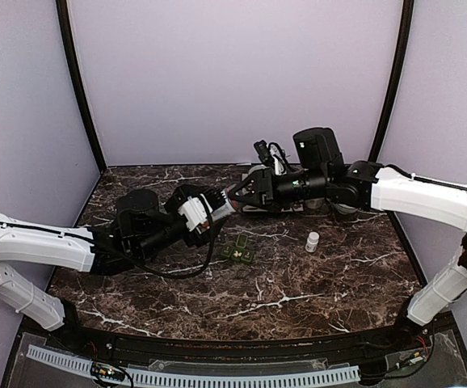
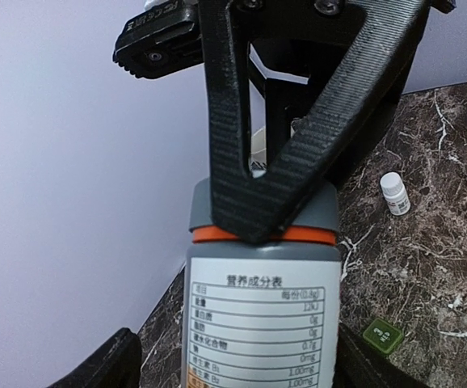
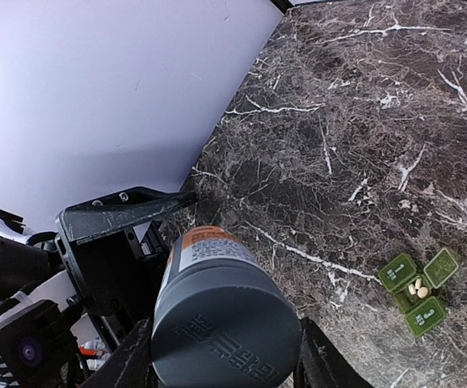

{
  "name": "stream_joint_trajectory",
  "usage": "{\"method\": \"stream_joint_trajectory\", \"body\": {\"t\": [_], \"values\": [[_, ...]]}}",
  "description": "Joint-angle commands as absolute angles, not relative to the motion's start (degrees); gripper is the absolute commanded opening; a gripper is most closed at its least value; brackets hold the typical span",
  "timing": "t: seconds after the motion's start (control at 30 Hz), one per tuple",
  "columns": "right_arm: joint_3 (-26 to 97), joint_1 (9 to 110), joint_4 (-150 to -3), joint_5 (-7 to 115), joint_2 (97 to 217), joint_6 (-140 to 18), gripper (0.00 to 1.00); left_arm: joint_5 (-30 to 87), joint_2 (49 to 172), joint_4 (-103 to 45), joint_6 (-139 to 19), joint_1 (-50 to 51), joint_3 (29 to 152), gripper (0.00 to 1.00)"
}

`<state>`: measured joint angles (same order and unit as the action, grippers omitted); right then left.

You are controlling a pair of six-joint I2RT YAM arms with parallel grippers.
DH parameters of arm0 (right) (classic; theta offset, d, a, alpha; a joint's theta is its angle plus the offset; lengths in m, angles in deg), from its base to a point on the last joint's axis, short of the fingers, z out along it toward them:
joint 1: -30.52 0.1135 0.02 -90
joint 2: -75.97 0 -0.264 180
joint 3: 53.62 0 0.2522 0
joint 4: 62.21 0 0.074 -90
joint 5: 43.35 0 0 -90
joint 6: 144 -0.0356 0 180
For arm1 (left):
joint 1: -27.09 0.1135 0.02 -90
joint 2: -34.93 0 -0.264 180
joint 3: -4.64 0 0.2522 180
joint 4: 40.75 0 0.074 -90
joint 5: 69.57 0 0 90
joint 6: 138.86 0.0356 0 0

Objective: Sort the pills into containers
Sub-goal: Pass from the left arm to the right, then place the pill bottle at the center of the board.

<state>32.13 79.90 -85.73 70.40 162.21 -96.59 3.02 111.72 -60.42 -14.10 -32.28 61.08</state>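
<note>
- The pills (image 3: 417, 287) are a few pale pellets lying in the middle of the pill box (image 3: 398, 272). Only its middle green lid stands open beside them.
- The pill box (image 1: 239, 252) rests on the marble table (image 1: 314, 299), near the centre. It is just on the near side of the place where the two arms meet.
- Above it, a grey-capped bottle (image 2: 262, 307) hangs in the air between the claws. Its long axis lies almost flat, with the cap towards the right arm.
- The right gripper (image 3: 221, 356) pinches the grey cap between its fingers.
- The left gripper (image 2: 233, 364) stands spread on both sides of the bottle's body. A gap shows on one side, so it presses nothing.
- From both claws the box lies down and towards the arm bases. The left gripper (image 1: 221, 206) seems a little nearer to it.
- A small white bottle (image 1: 312, 241) stands to the right, well apart from the box.
</note>
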Motion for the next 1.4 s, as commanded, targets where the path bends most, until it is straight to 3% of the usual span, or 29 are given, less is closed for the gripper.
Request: {"method": "stream_joint_trajectory", "body": {"t": [0.0,0.23,0.6,1.03,1.37], "values": [[33.0,80.4,-88.0,68.4,161.1,-96.9,0.00,3.3,107.6,-63.2,-16.9,-32.3,62.4,0.81],[33.7,80.0,-91.0,63.2,160.3,-93.9,0.00,2.7,104.3,-62.1,-20.1,-32.2,61.2,0.85],[36.4,78.9,-101.7,45.2,159.1,-84.8,0.00,2.7,101.6,-56.0,-31.1,-27.9,63.6,0.88],[37.8,73.3,-110.5,26.5,156.4,-78.1,0.00,6.0,104.2,-50.7,-39.2,-23.6,66.5,0.89],[33.4,65.7,-113.5,20.8,154.0,-76.7,0.00,9.9,105.9,-46.6,-43.3,-21.1,68.7,0.89]]}}
